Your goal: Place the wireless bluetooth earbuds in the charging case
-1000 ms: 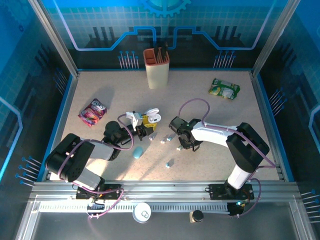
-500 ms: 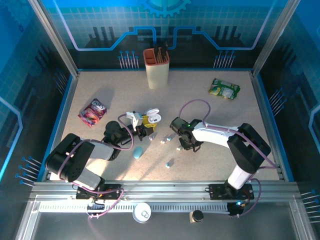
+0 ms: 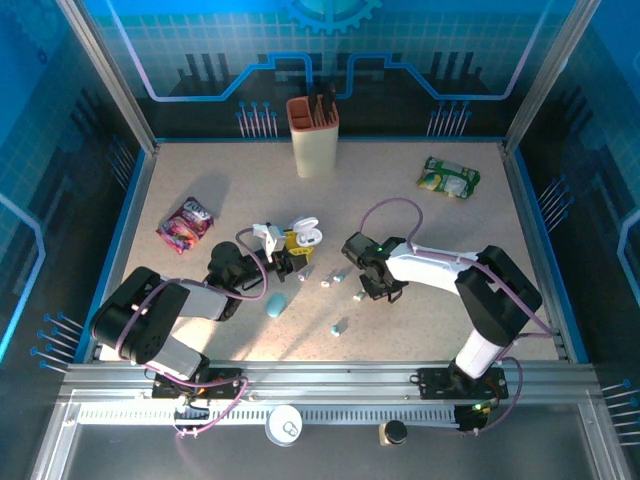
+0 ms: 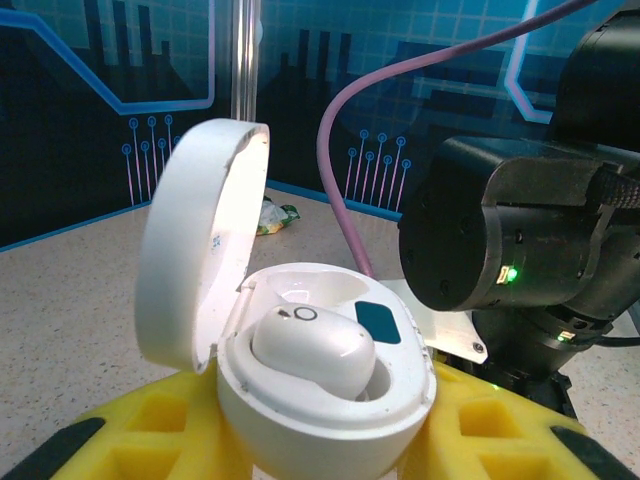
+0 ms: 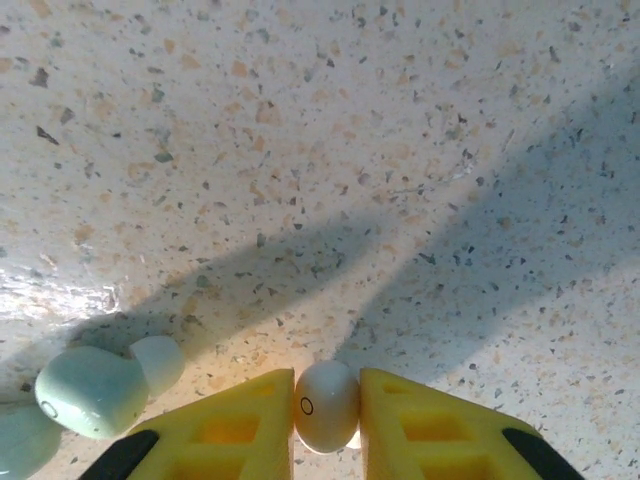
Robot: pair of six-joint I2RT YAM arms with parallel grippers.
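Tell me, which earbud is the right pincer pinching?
The white earbud, squeezed in the right pincer; the pale green earbud lies loose on the table.

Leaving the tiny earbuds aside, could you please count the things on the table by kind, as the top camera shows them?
Charging cases: 2 (white open case, pale blue closed case)
Packets: 2 (purple snack bag, green packet)
Knife block: 1
Total: 5
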